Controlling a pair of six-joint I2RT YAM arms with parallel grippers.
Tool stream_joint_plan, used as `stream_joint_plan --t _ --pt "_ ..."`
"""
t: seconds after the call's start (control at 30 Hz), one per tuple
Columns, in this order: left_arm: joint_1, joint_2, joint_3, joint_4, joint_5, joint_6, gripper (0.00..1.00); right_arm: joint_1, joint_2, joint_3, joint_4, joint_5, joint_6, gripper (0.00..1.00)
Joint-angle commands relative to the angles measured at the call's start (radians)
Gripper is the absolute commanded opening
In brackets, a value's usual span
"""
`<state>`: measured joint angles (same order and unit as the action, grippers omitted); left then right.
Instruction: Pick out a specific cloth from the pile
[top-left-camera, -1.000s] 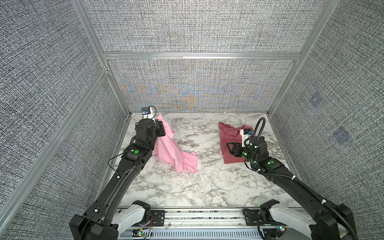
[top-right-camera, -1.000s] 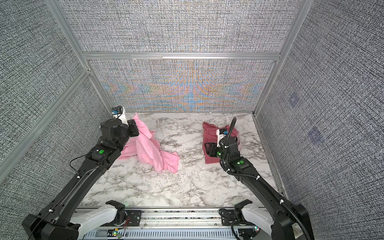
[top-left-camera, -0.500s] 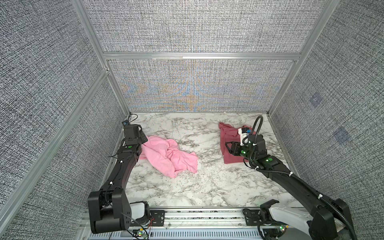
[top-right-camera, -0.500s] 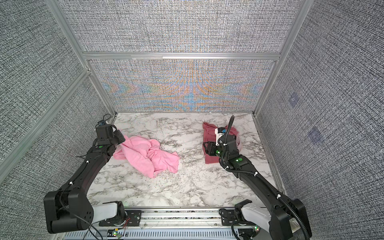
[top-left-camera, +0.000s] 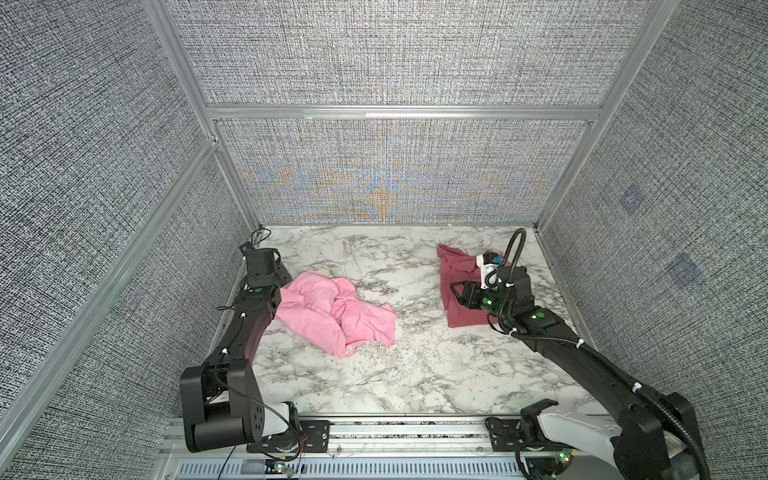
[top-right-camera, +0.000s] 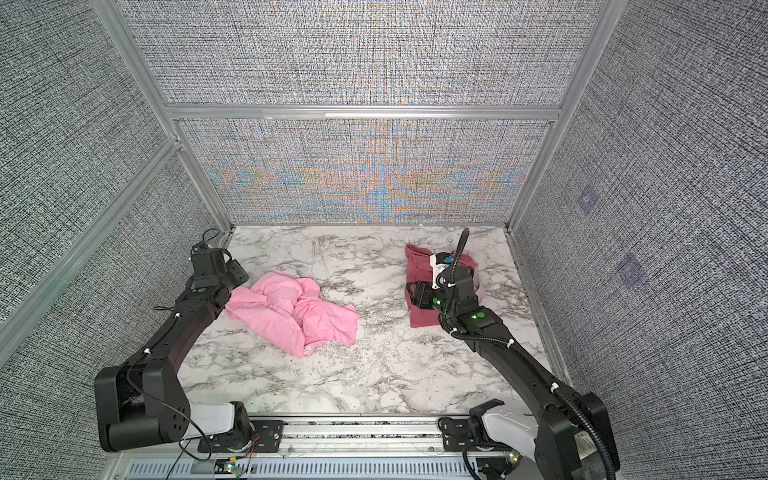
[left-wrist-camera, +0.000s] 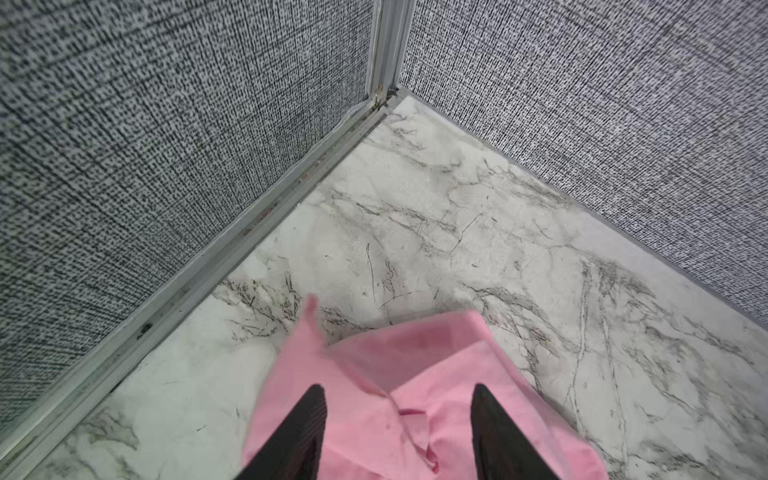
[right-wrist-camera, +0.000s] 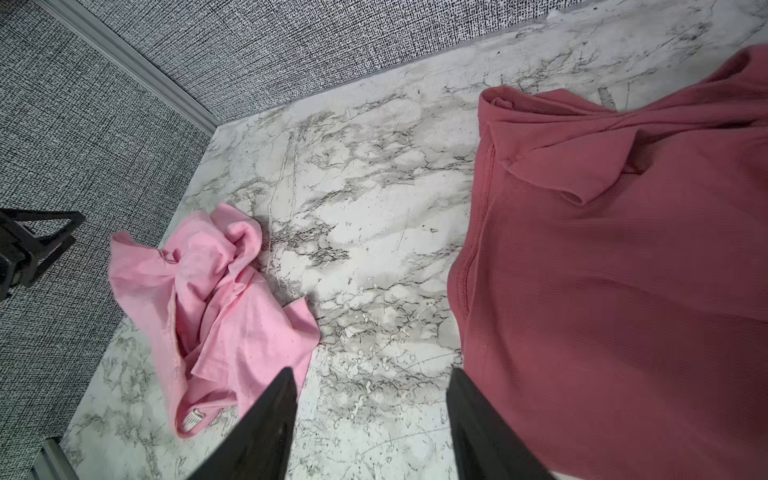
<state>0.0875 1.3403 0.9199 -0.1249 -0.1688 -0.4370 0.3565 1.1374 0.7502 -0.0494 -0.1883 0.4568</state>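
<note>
Cloth (top-left-camera: 332, 311) lies crumpled on tabletop (top-left-camera: 415, 365), well apart from rose-red cloth (top-left-camera: 455, 266). Left claw (left-wrist-camera: 399, 388) spread over its edge; right claw (right-wrist-camera: 372, 372) spread, holding nothing.

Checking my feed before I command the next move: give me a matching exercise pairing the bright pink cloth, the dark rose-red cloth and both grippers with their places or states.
Column one:
1. bright pink crumpled fabric cloth
2. dark rose-red ribbed fabric cloth
3. left gripper
4. right gripper

Column two:
A. open, over the edge of the right-hand cloth
B. bunched up on the left half of the white marble table
C. open, over the left-hand cloth
D. spread flatter on the right side, towards the back

Pairs: 1-B; 2-D; 3-C; 4-A.
</note>
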Motion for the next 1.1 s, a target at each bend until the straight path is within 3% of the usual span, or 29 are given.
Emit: stream_joint_plan --t 0.0,0.13,0.33,0.5,0.6,0.8,1.07 --pt "-0.004 -0.03 0.006 -0.024 0.084 0.045 0.56 -0.002 -0.007 0.003 0.014 -0.007 -0.005 0.59" --pt "-0.099 -0.08 0.002 -0.053 0.089 0.092 0.56 -0.004 -0.015 -0.002 0.011 0.001 -0.009 0.59" --pt "-0.393 -0.103 -0.05 -0.048 0.087 0.099 0.55 -0.005 -0.03 -0.004 -0.003 -0.002 -0.007 0.59" --pt "-0.669 -0.006 -0.075 -0.022 -0.006 0.07 0.54 -0.018 -0.055 -0.024 -0.018 0.023 -0.013 0.59" --pt "-0.776 0.085 -0.047 -0.022 -0.025 0.061 0.54 -0.025 -0.076 -0.04 -0.021 0.024 -0.009 0.59" --pt "-0.862 0.258 0.032 -0.044 0.011 0.066 0.56 -0.037 -0.119 -0.073 -0.032 0.037 -0.006 0.59" --pt "-0.878 0.365 0.057 -0.069 0.008 0.093 0.56 -0.04 -0.171 -0.128 -0.019 0.047 0.014 0.59"
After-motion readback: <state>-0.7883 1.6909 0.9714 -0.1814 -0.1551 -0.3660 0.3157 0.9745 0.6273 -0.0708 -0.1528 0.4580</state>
